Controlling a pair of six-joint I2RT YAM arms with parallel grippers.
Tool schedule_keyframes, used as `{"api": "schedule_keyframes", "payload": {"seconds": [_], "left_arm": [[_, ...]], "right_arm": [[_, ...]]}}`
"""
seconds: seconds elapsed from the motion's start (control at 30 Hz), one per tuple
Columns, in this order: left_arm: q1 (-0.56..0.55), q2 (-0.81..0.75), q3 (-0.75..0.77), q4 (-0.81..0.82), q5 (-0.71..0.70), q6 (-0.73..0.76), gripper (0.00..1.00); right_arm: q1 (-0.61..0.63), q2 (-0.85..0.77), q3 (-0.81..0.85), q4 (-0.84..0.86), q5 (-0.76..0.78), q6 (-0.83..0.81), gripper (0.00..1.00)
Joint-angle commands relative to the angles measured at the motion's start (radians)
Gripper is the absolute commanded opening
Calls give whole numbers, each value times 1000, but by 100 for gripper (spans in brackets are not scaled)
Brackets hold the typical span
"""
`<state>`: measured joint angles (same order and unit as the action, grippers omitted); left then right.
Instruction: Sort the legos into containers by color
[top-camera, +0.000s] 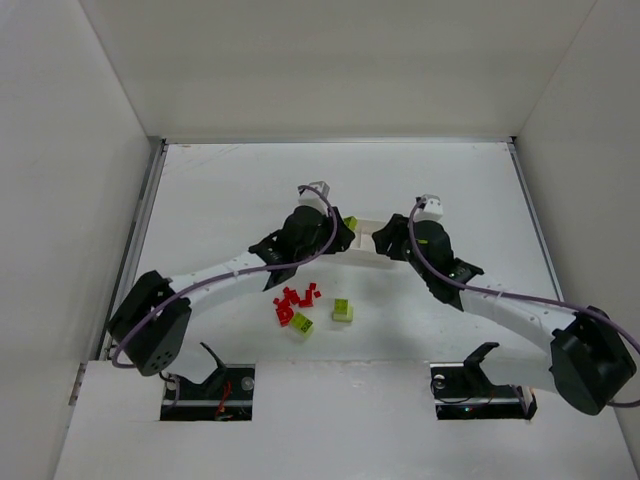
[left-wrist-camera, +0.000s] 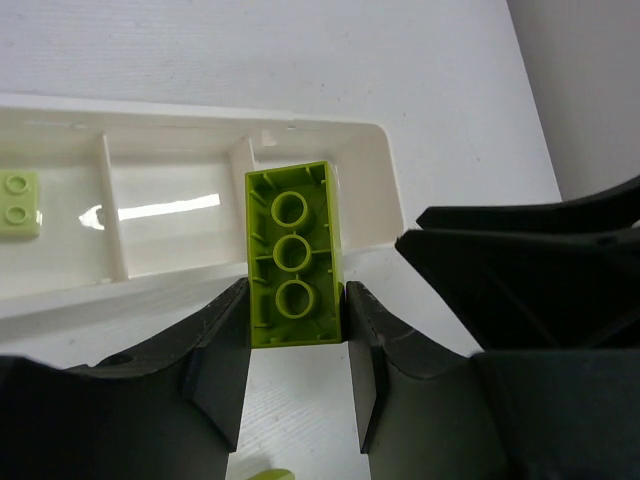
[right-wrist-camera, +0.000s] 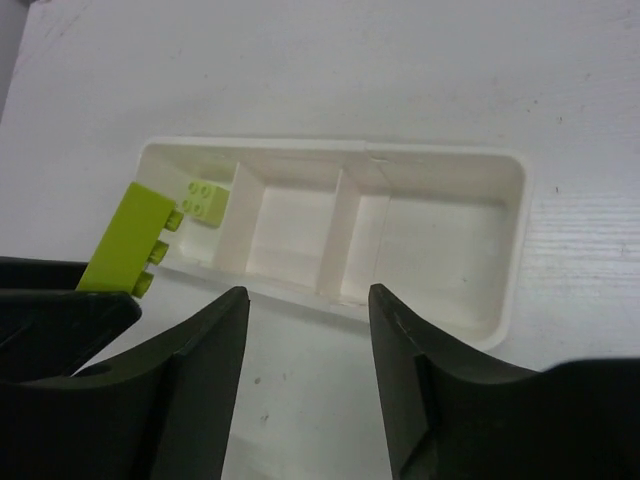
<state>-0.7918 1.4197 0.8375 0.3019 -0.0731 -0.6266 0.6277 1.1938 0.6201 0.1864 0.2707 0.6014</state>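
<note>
My left gripper (left-wrist-camera: 295, 305) is shut on a lime-green lego (left-wrist-camera: 293, 255) and holds it on its side just above the near rim of the white tray (left-wrist-camera: 385, 190). I cannot tell which compartment it is over. The held lego also shows in the right wrist view (right-wrist-camera: 125, 240) by the tray's left end. A small pale green lego (right-wrist-camera: 203, 200) lies in the left compartment. My right gripper (right-wrist-camera: 308, 295) is open and empty, in front of the tray's middle (right-wrist-camera: 440, 230). Several red legos (top-camera: 295, 300) and two green legos (top-camera: 302, 323) (top-camera: 342, 311) lie on the table.
In the top view both grippers (top-camera: 345, 228) (top-camera: 385, 240) meet over the tray (top-camera: 368, 240) at the table's centre, close together. White walls enclose the table on three sides. The loose legos lie below the left arm's forearm (top-camera: 230, 270).
</note>
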Motion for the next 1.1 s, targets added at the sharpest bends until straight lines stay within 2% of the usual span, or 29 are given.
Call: {"api": "schedule_keyframes", "payload": {"seconds": [0.0,0.33,0.53,0.73,0.8,0.87,0.93,1.07], "left_arm": [[3,57,92,-40,29,41,19],[18,232,216,-95,15,45,20],[26,260,236,-98,-2,53,21],[27,233,226,-104,-16,62,50],[29,202,203,-98,-30,61,56],[33,176,193,-104,-31,62,57],[38,139,172,-106,-27,65,56],[41,10,57,-58,-40,62,43]], "right_arm": [[-18,-45,-31,113,21,-3,59],[-38,-108,-86,131,2,24,62],[-33,-103,-85,131,-5,28,63],[-35,-94,-83,131,-8,26,63],[-33,-91,-82,131,-8,26,63],[-33,-82,-82,131,-8,29,63],[-33,-76,-74,127,-10,25,58],[12,-77,-54,79,-21,-18,35]]}}
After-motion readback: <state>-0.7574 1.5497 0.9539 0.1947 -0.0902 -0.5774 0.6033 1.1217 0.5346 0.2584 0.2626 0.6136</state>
